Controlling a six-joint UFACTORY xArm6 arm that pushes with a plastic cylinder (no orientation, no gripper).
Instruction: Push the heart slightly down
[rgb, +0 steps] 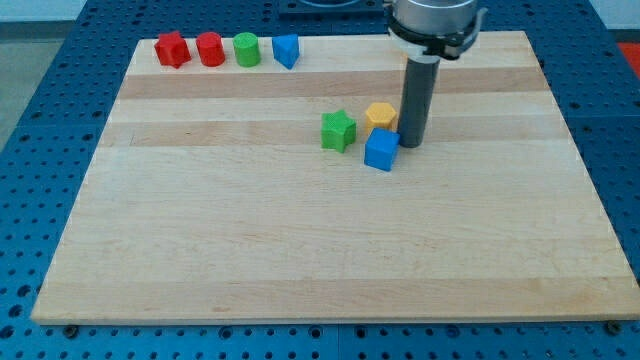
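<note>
A yellow block lies a little right of the board's middle, in the upper half. Its right side is partly hidden by the rod, and it is a hexagon, not a heart. My tip rests on the board just to the right of the yellow block, against the upper right corner of a blue cube. The blue cube sits directly below the yellow block and touches it or nearly does. A green star lies just to the left of the two.
Along the top left edge of the wooden board stands a row: a red star, a red cylinder, a green cylinder and a blue triangular block. The arm's body hangs over the top edge.
</note>
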